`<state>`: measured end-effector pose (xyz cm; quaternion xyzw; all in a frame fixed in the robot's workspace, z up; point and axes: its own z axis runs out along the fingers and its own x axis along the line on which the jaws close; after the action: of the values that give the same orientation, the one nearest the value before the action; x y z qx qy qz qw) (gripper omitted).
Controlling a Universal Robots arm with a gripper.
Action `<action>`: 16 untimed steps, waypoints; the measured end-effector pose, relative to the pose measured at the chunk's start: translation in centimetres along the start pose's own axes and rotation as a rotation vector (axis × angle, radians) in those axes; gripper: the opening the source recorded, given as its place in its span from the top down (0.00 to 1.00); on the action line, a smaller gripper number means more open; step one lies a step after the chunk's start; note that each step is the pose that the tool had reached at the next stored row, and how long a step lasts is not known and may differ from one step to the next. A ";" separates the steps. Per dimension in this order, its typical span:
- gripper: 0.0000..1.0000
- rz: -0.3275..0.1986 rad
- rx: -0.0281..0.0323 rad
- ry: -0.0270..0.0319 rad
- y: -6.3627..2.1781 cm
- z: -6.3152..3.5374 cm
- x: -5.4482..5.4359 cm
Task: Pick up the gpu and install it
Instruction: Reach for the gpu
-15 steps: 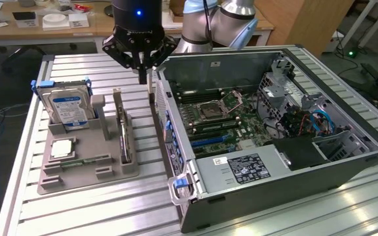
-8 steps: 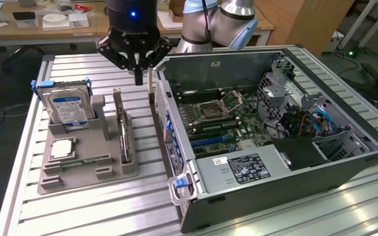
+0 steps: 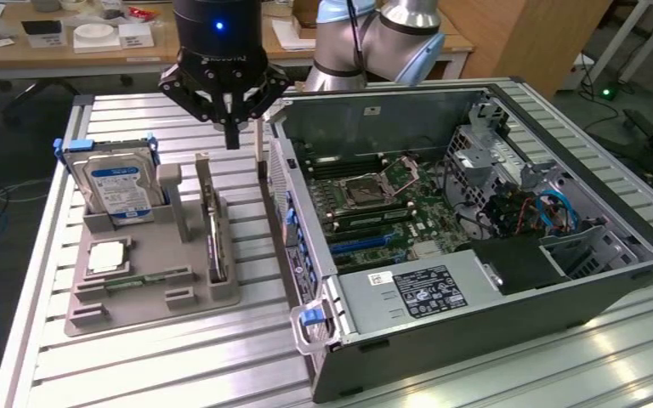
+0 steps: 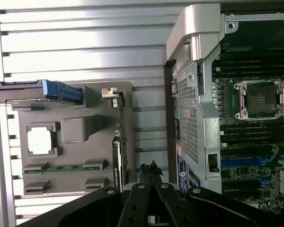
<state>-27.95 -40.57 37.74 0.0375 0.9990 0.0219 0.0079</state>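
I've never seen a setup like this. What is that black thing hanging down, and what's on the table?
It is a robot arm ending in two fingers, pressed shut and holding nothing. One picture comes from a camera off the arm, the other from a camera on its wrist. On the slatted table sits a grey holder with a hard drive, a processor chip, a memory stick and the gpu standing on edge. Beside it lies an open computer case. The fingers hang above the table, near the gpu.
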 end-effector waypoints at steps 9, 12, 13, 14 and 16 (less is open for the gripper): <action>0.90 0.000 0.0001 0.0003 -0.13 0.09 1.3; 0.90 0.000 0.0001 0.0003 -0.20 0.12 1.8; 0.90 0.000 0.0001 0.0003 -0.22 0.13 2.0; 0.90 0.000 0.0000 0.0003 -0.24 0.15 2.2; 0.90 0.000 0.0000 0.0003 -0.30 0.17 2.6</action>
<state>-30.52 -40.67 37.53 0.0375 0.9990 0.0219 0.0077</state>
